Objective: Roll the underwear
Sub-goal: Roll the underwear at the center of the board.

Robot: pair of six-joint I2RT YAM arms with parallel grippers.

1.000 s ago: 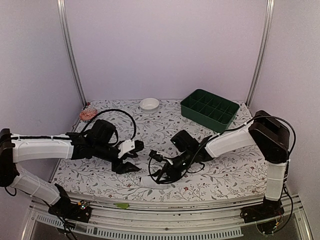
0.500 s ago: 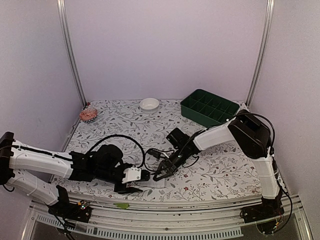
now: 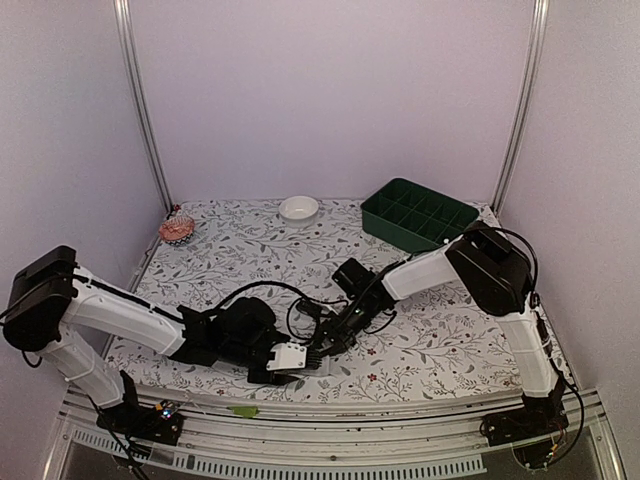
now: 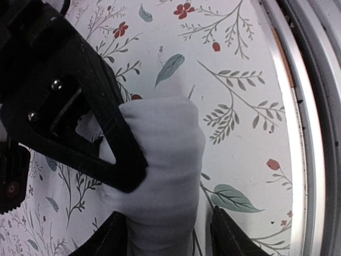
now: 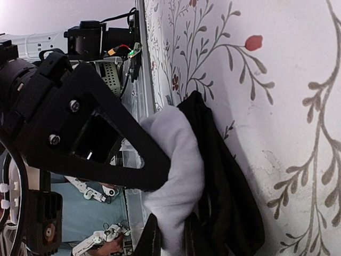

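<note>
White fabric wound into a bundle, the underwear (image 4: 160, 160) lies by the front edge of the tabletop (image 4: 240, 80), pinched by the almost-shut right end effector (image 5: 169, 240), seemingly to keep it tight, while the left end effector (image 4: 170, 242) straddles it, jaws part open.

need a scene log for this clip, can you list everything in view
underwear: one, white with black, bundled into a roll near the front table edge, between both claws
bowl: one, white, back centre of the table
compartment tray: one, dark green, back right
small round item: one, reddish, back left corner; too small to identify
small tag: one, green, on the front rail
tablecloth: one, white floral print, covering the table
left claw: one, black, open, straddling the roll
right claw: one, black, shut on the underwear
</note>
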